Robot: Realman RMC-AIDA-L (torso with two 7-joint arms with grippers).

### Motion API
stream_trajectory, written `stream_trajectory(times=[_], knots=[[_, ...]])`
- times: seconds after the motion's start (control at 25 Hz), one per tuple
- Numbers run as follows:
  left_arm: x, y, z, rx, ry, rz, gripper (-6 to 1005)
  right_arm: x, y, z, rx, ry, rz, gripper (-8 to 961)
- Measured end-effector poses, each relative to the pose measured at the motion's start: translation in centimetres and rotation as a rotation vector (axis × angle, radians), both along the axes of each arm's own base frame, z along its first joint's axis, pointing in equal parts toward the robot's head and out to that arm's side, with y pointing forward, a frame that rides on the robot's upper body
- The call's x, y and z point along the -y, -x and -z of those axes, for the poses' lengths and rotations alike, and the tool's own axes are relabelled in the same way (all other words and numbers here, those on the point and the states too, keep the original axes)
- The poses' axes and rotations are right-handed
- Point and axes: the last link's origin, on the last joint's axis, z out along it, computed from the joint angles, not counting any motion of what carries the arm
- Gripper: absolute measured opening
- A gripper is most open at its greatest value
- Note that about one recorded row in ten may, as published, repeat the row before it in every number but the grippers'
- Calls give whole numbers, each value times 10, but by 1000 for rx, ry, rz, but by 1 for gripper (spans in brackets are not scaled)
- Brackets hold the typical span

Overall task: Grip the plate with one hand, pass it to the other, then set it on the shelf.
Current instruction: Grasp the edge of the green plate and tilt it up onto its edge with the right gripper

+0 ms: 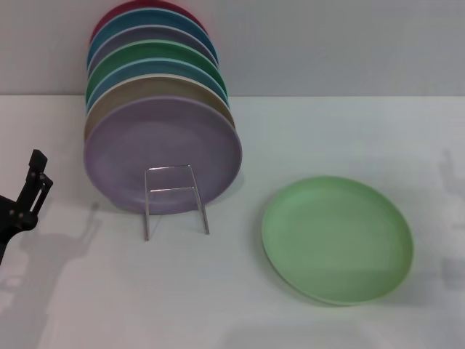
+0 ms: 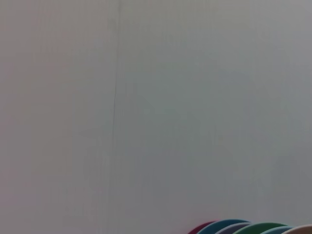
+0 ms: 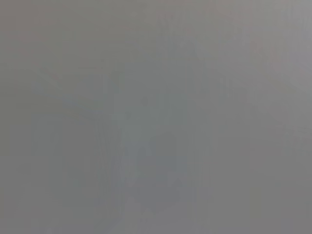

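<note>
The light pastel-green plate (image 1: 338,238) lies flat on the white table at the right front. The shelf, a thin silver wire rack (image 1: 174,198), stands left of centre with its small front loop toward me. It holds several upright plates, with a lavender plate (image 1: 161,154) in front. My left gripper (image 1: 30,190) is at the far left edge, well away from the green plate, holding nothing. My right gripper is out of view. The left wrist view shows only the top rims of the racked plates (image 2: 253,228). The right wrist view shows only a blank grey surface.
Behind the lavender plate stand tan, blue, darker green (image 1: 156,62), grey-purple, teal and red plates. A grey wall (image 1: 327,43) rises behind the white table (image 1: 327,138).
</note>
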Motion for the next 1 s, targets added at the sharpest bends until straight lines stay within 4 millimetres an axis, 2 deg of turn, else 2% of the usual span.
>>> stream_trajectory(times=[0.36, 0.48, 0.6, 0.76, 0.88, 1.0], knots=[[0, 0, 0, -1, 3, -1, 811, -2, 2, 1, 17, 1, -2, 648], [0, 0, 0, -1, 3, -2, 811, -3, 7, 3, 120, -27, 20, 646], [2, 1, 0, -1, 2, -5, 810, -5, 13, 6, 142, -41, 27, 643], [3, 2, 0, -1, 0, -7, 810, -12, 25, 17, 75, -3, 26, 639], [3, 3, -1, -5, -1, -8, 809, -29, 35, 35, -24, 102, 69, 636], [3, 4, -1, -8, -1, -9, 809, -39, 40, 42, -80, 162, 101, 633]])
